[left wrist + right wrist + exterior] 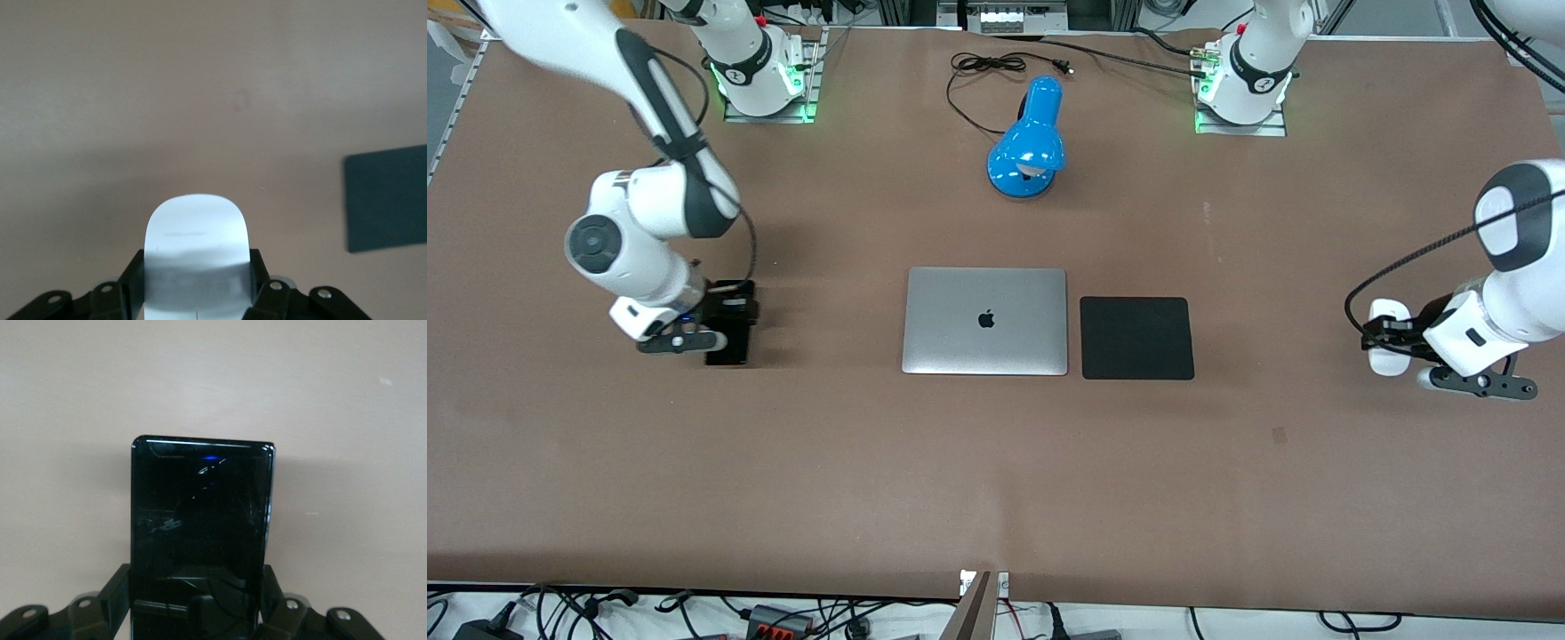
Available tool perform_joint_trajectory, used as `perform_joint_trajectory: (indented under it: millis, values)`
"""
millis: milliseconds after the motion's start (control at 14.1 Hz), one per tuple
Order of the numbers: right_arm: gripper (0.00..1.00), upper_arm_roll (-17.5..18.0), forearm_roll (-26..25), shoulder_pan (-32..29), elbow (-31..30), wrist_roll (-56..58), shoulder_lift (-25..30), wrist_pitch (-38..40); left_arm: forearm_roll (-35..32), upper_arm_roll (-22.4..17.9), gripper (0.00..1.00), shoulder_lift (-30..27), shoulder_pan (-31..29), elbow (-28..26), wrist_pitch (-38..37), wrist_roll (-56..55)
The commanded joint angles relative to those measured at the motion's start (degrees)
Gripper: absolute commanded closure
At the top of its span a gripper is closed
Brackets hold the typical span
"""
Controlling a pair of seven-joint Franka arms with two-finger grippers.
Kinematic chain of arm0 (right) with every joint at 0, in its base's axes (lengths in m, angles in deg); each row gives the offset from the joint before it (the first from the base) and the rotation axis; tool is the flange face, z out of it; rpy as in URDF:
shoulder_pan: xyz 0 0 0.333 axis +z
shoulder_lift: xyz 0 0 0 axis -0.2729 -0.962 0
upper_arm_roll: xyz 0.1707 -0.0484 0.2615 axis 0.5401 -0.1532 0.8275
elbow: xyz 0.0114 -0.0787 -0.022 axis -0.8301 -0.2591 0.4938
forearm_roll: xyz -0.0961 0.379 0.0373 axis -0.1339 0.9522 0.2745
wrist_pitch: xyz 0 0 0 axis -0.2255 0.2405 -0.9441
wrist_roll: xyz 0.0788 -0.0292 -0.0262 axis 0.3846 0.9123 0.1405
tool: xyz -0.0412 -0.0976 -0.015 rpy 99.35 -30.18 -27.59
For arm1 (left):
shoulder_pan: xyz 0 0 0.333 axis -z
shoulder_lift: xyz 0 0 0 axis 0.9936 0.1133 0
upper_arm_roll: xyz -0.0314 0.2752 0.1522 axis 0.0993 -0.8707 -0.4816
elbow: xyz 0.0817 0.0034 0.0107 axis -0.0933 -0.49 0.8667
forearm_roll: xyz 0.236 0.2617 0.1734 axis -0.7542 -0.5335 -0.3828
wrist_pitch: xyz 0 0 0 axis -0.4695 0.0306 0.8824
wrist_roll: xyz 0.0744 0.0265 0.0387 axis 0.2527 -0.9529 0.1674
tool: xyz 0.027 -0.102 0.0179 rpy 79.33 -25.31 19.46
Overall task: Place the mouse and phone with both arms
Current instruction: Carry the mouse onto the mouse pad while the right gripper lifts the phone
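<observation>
The white mouse [1386, 359] is held in the air over the left arm's end of the table. My left gripper [1388, 336] is raised with it, shut, with a finger against each side. In the left wrist view the mouse [196, 227] sticks out from between the jaws of the left gripper [197, 283]. The black phone [727, 345] is held in the air over the right arm's end of the table. My right gripper [730, 308] is shut on it. In the right wrist view the glossy phone [200, 513] sits between the jaws of the right gripper [197, 603]. Both things are off the table.
A closed silver laptop [985, 320] lies mid-table with a black square mouse pad [1136, 338] beside it toward the left arm's end; the pad also shows in the left wrist view [390, 197]. A blue desk lamp [1029, 142] and its black cable [987, 64] lie nearer the robots' bases.
</observation>
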Motion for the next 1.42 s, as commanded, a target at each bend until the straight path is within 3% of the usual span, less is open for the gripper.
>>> perform_joint_trajectory:
  millis: [0,283,496,850,1134,1205,1276,1346]
  values:
    - [1.00,0.20,0.86,7.32,3.25,-8.73,-3.31,0.67,-0.72,4.17,0.66,0.78,1.46,4.41,-5.99,-8.23]
    - [1.00,0.11,0.96,15.24,6.69,-19.02,-10.87,-4.77,-1.59,5.85,0.66,1.74,11.01,2.92,-4.34,-25.00]
    - [1.00,0.11,0.78,16.84,6.69,-20.98,-12.47,-6.45,-14.84,5.94,0.67,5.43,19.55,-0.67,3.81,-40.49]
    - [1.00,-0.07,0.17,16.23,6.60,-18.61,-11.94,-6.10,-16.63,5.85,0.67,8.25,20.71,-14.11,28.85,-47.64]
    - [0.97,-0.15,0.08,16.05,6.51,-18.34,-11.42,-5.31,-16.63,5.68,0.67,10.44,20.01,-19.05,38.64,-47.73]
    - [0.70,-0.15,0.08,15.44,6.51,-17.38,-11.24,-5.22,-16.63,5.76,0.67,11.23,19.92,-19.49,39.78,-47.73]
    - [0.25,-0.15,0.08,15.17,6.51,-17.20,-11.24,-5.22,-16.63,5.76,0.67,11.85,20.01,-19.84,41.18,-47.82]
    - [0.00,-0.15,0.08,14.91,6.51,-17.28,-11.06,-5.22,-16.63,5.76,0.67,12.46,19.92,-19.93,41.63,-47.74]
